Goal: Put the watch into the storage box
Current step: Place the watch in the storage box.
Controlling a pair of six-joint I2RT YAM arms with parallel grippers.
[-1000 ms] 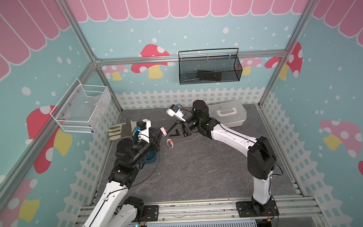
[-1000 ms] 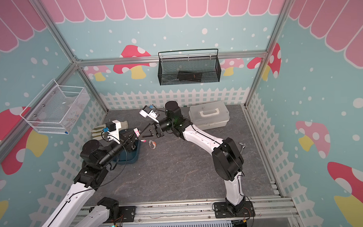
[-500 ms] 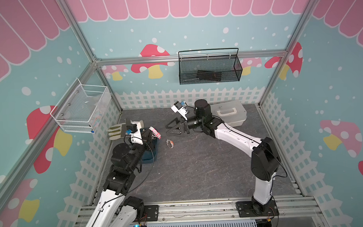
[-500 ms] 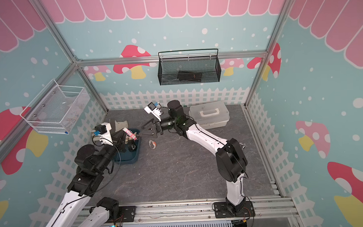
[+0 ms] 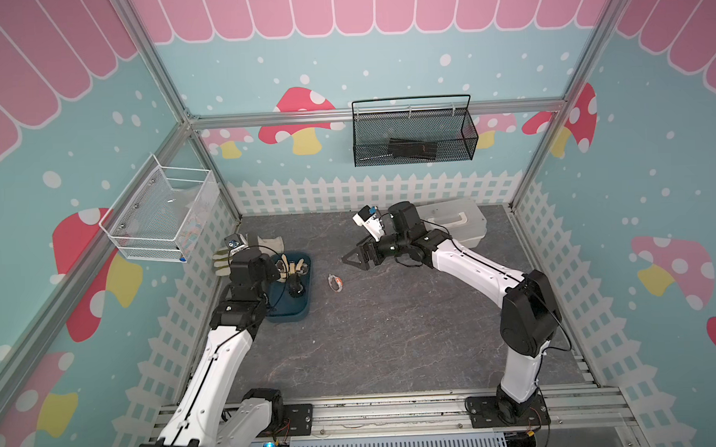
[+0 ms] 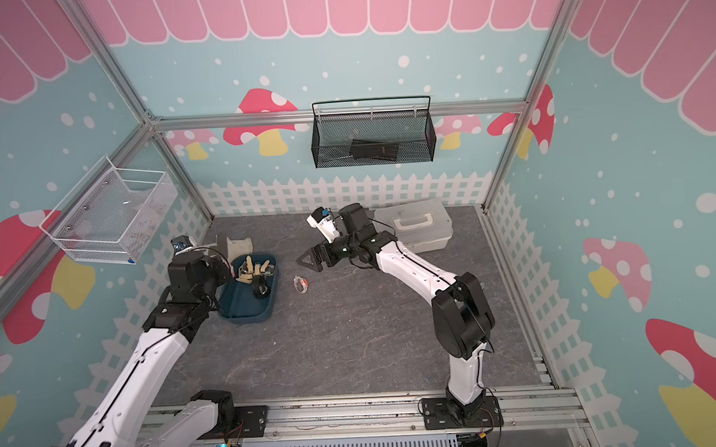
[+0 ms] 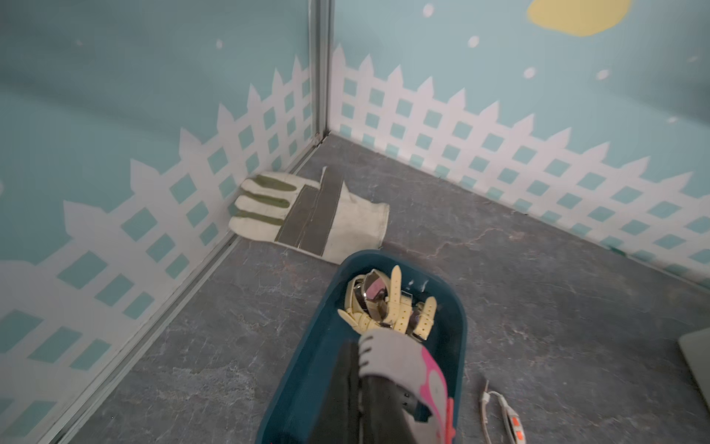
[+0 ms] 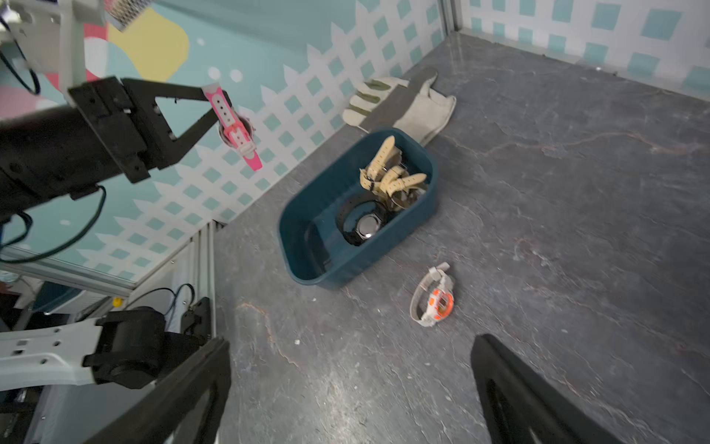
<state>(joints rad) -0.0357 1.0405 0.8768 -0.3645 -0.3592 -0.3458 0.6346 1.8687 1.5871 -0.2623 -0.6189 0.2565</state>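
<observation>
My left gripper (image 8: 215, 105) is shut on a pink-strapped watch (image 8: 238, 134) and holds it in the air above the dark teal storage box (image 8: 307, 246). In the left wrist view the strap (image 7: 392, 353) drapes over the shut fingers (image 7: 347, 384), above the box (image 7: 307, 346). Inside lie beige-strapped watches (image 8: 388, 177) and a black watch (image 8: 367, 226). A white watch with an orange face (image 5: 336, 282) lies on the floor just right of the box (image 5: 290, 313). My right gripper (image 5: 355, 258) hangs open and empty, right of that watch (image 8: 434, 300).
A work glove (image 5: 267, 244) lies behind the box near the left wall. A white lidded case (image 5: 458, 223) stands at the back right behind my right arm. A black mesh basket (image 5: 412, 136) and a white one (image 5: 163, 215) hang on the walls.
The two grippers met at the pink watch; the right one has opened wide and drawn back. The left arm has swung left with the watch to above the box.
</observation>
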